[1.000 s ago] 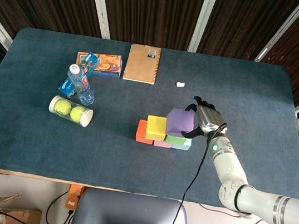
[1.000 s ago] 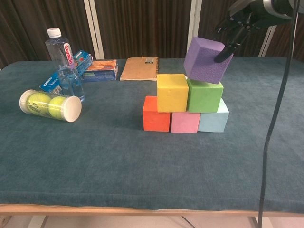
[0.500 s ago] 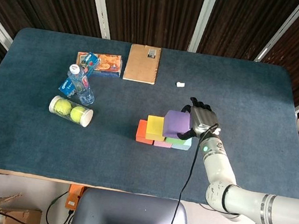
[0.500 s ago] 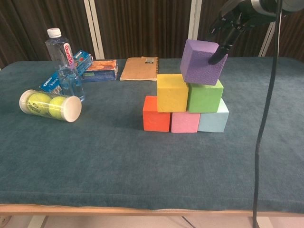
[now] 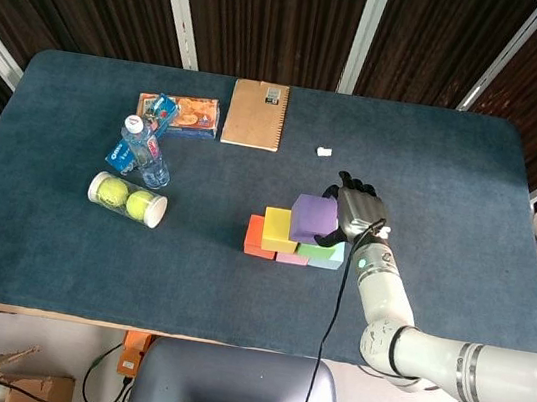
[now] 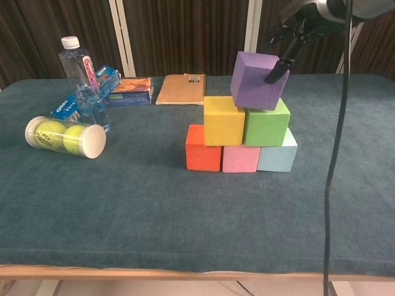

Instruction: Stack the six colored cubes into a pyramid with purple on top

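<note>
Orange (image 6: 203, 147), pink (image 6: 241, 158) and light blue (image 6: 278, 154) cubes form the bottom row on the table. A yellow cube (image 6: 223, 119) and a green cube (image 6: 266, 124) sit on top of them. My right hand (image 6: 295, 29) grips the purple cube (image 6: 255, 79), tilted, its lower edge at the top of the green cube near the seam with the yellow one. From the head view the purple cube (image 5: 313, 218) is held by the right hand (image 5: 358, 211) from its right side. My left hand appears in neither view.
A tube of tennis balls (image 6: 65, 137) lies at the left. A water bottle (image 6: 82, 80), a blue packet (image 6: 100, 79) and a snack pack (image 6: 131, 90) stand behind it. A brown notebook (image 6: 182, 88) lies at the back. A small white scrap (image 5: 323, 152) sits beyond the stack.
My right hand has carried the purple cube leftward and slightly down, from over the green cube's right side toward the seam between green and yellow.
</note>
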Motion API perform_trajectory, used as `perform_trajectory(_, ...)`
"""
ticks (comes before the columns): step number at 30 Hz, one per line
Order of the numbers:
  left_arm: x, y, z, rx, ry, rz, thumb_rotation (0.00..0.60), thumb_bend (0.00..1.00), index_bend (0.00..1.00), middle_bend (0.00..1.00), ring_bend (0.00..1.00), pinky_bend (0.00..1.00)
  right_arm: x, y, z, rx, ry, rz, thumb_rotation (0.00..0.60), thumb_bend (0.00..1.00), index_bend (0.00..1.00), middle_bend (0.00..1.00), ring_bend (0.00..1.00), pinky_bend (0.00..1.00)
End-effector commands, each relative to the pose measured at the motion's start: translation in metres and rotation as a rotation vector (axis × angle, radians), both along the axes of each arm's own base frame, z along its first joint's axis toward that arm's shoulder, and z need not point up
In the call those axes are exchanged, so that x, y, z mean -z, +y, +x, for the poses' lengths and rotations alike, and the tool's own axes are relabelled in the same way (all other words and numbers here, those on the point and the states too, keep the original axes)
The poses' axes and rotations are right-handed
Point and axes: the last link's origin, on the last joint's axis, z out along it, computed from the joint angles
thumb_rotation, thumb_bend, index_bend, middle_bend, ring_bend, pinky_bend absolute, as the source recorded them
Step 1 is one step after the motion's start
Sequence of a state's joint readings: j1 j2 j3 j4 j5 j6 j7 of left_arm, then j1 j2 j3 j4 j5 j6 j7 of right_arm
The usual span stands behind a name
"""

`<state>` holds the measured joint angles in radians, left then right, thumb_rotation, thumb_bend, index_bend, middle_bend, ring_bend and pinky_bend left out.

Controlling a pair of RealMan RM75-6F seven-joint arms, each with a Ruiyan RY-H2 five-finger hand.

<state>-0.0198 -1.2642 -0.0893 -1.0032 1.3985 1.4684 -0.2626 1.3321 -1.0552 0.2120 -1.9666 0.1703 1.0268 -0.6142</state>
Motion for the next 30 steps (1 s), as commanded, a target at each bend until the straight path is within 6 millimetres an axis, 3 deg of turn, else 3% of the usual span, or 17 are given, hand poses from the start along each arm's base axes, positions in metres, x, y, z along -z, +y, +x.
perform_trajectory(1,0.0,0.0,0.0,-0.001,0.0,0.0,0.569,0.17,0.1,0.05,0.0,0.09,0.001,0.0,0.0,0.0,0.006,0.001,0.6,0.21,0.45,0.0,0.0,0.0)
perform_trajectory(7,0.0,0.0,-0.001,-0.006,0.002,0.001,0.568,0.17,0.1,0.05,0.0,0.09,0.005,-0.002,-0.001,0.0,0.015,0.006,0.6,0.21,0.42,0.0,0.0,0.0)
perform_trajectory(14,-0.001,0.0,-0.001,-0.005,-0.001,0.006,0.568,0.17,0.1,0.05,0.0,0.09,0.009,-0.002,0.0,-0.004,0.015,0.027,0.6,0.21,0.24,0.0,0.0,0.0)
perform_trajectory(23,-0.002,0.0,-0.002,-0.008,-0.003,0.009,0.568,0.17,0.1,0.05,0.0,0.09,0.011,-0.002,0.001,-0.011,0.013,0.04,0.6,0.21,0.17,0.0,0.0,0.0)
perform_trajectory(30,-0.003,0.0,0.0,-0.001,-0.001,0.014,0.569,0.17,0.1,0.05,0.0,0.09,0.011,0.0,0.003,-0.022,-0.004,0.055,0.6,0.21,0.05,0.0,0.0,0.0)
